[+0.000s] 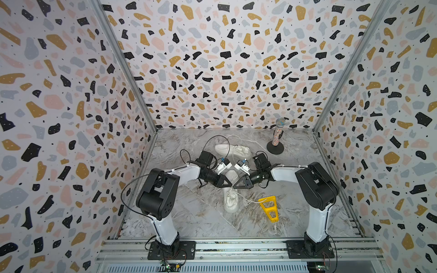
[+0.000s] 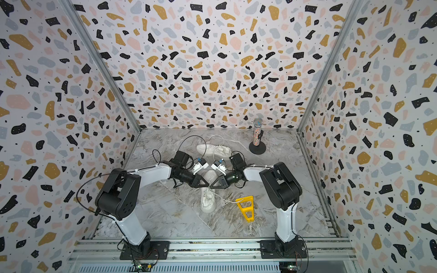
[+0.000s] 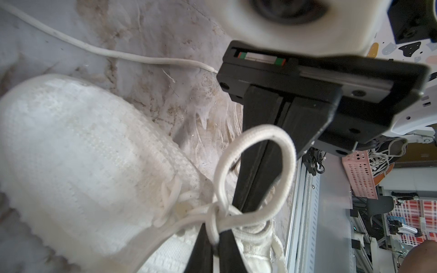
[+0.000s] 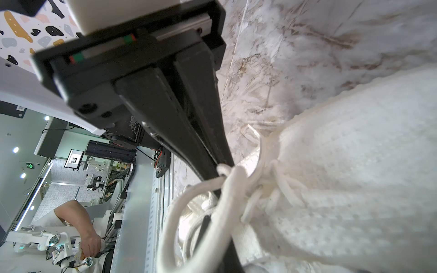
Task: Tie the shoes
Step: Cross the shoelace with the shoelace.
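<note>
Two white shoes lie on the marbled floor. The far shoe [image 1: 233, 150] [image 2: 212, 149] rests on its side near the back, its laces loose. The near shoe [image 1: 230, 201] [image 2: 208, 201] lies in the middle. Both grippers meet over its lacing, tip to tip. In the left wrist view my left gripper [image 3: 215, 236] is shut on a lace strand at the knot [image 3: 212, 212], and a lace loop [image 3: 289, 163] stands around the other gripper's black fingers [image 3: 260, 165]. In the right wrist view my right gripper [image 4: 220, 236] is shut on a lace loop [image 4: 170, 219] beside the shoe's knit upper [image 4: 354, 177].
A yellow triangular frame [image 1: 268, 208] lies right of the near shoe, with a loose lace end [image 1: 248, 199] running to it. A glittery microphone on a round black stand [image 1: 276, 139] is at the back right. Patterned walls enclose three sides; a metal rail [image 1: 236, 245] runs along the front.
</note>
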